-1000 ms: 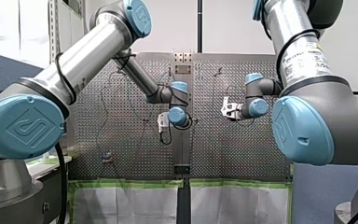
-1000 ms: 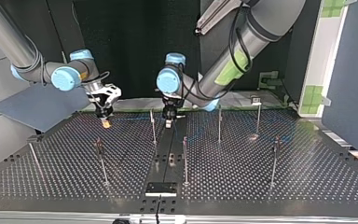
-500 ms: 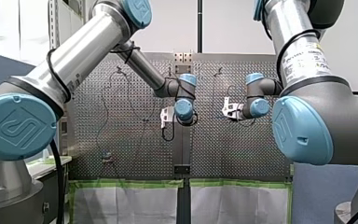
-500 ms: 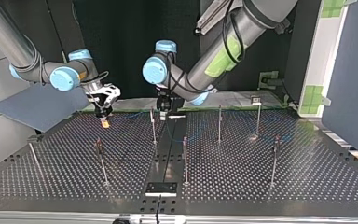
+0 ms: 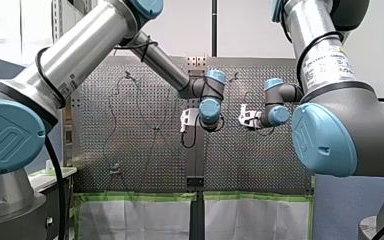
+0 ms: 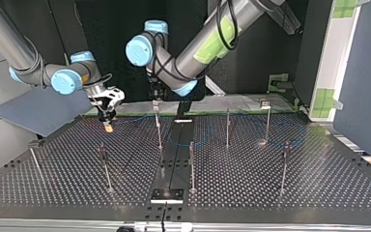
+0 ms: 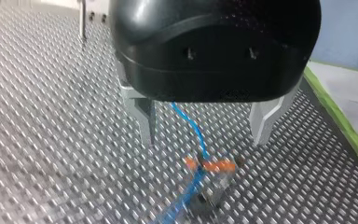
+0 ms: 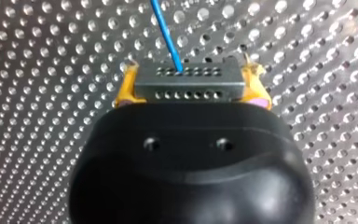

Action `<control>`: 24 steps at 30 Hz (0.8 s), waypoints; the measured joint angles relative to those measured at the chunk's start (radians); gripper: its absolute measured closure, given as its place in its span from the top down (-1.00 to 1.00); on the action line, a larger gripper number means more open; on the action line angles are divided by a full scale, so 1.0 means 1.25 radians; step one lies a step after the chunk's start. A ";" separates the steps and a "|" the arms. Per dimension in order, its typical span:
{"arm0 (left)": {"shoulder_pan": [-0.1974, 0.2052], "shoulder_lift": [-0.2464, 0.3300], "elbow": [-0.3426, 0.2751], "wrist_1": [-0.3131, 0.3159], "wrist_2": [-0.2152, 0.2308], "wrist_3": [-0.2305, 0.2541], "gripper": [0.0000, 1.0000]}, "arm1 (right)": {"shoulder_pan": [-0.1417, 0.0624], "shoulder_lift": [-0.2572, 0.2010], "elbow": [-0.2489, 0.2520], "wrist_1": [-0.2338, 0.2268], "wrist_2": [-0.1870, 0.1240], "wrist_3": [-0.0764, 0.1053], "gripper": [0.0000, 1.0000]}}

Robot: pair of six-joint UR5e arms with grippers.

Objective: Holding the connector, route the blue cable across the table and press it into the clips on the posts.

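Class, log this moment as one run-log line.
right gripper: shut on connector | left gripper: open, blue cable under it | cable leaves connector

Left arm (image 5: 80,55): comes in at the front view's left, stretched past the middle, wrist bent downward.
Left end effector (image 7: 205,140): metal fingers (image 7: 144,116) spread wide, gripping nothing.
Right arm (image 5: 325,65): comes in at the front view's right, wrist turned inward.
Right end effector (image 8: 189,88): yellow pads (image 8: 126,86) clamped on the connector (image 8: 189,77).
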 joint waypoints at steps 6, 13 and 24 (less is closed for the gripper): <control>-0.043 -0.002 0.024 0.038 -0.043 -0.011 1.00 | -0.004 0.000 0.000 0.003 0.000 0.000 -1.00; -0.051 -0.004 0.078 0.034 -0.048 -0.046 1.00 | -0.005 0.000 0.000 0.005 -0.005 0.000 -1.00; -0.028 -0.046 0.151 -0.031 -0.019 -0.083 1.00 | -0.006 0.000 0.000 0.005 -0.008 0.002 -1.00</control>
